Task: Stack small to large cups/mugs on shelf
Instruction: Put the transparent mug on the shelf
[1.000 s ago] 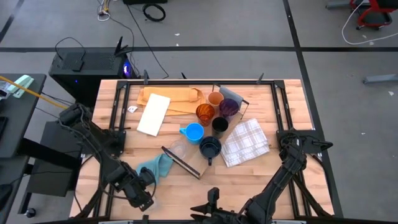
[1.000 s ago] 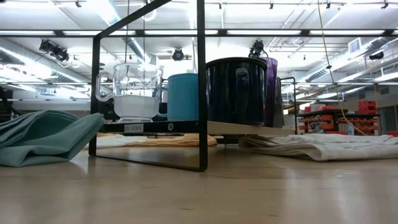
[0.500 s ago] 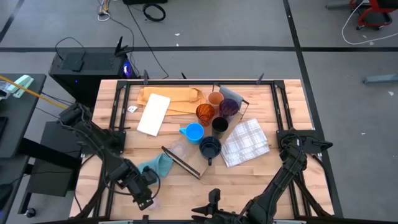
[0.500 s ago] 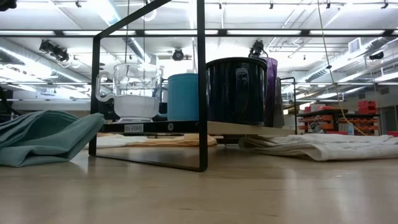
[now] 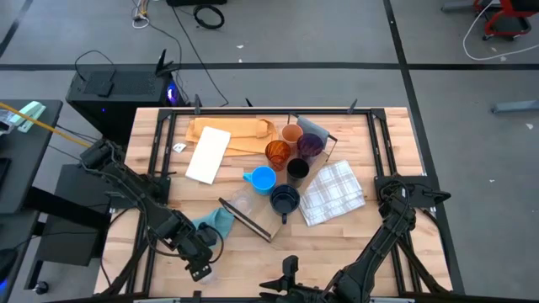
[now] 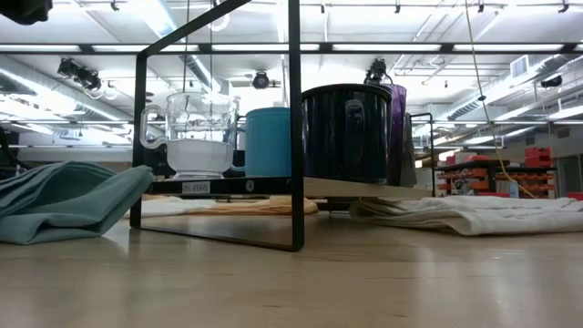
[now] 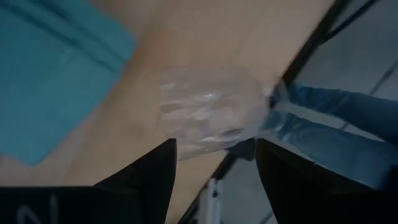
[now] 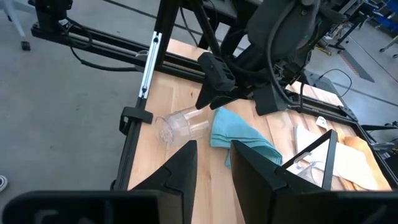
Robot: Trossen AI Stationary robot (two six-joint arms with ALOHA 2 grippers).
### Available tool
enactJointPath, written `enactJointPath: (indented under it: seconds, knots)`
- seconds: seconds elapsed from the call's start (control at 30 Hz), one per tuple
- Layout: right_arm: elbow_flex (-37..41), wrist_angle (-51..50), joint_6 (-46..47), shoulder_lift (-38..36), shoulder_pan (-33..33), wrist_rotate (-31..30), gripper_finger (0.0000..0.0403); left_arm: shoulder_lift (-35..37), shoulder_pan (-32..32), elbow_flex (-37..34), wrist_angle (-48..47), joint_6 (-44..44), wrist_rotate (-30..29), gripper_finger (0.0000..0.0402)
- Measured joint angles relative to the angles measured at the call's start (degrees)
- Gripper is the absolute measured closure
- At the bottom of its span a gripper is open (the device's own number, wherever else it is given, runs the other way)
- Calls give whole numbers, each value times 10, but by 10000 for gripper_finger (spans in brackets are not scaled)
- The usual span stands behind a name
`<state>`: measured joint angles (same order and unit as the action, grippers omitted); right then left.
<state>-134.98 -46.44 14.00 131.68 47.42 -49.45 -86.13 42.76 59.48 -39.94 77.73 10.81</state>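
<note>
The left gripper (image 5: 200, 271) is hovering by the near table edge above a fallen clear cup (image 8: 180, 126), fingers apart around nothing. The cup may roll off. Farther away, the shelf (image 5: 253, 220) is carrying mugs; the right gripper (image 8: 211, 163) is waiting, narrowly parted.

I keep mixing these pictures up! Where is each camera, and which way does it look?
High: above, looking straight down on the table; left arm and right arm show.
Low: at tabletop height, looking across at the shelf; hardly any robot shows.
Left wrist: on the left arm, looking past its tool at a clear cup.
Right wrist: on the right arm, looking past its tool towards the left arm.
Shared: both wrist views show the clear cup and teal cloth.
</note>
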Motion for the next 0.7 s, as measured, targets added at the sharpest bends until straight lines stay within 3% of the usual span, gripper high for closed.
enactJointPath:
  seconds: [0.17,0.4,0.7]
  knots:
    - [0,-3,-1,0,0,0,300,-1,-2,0,18,0,0,175]
    - [0,-3,-1,0,0,0,300,-1,-2,0,-39,13,0,175]
    - [0,-3,-2,0,1,5,300,-1,-2,-28,33,17,2,175]
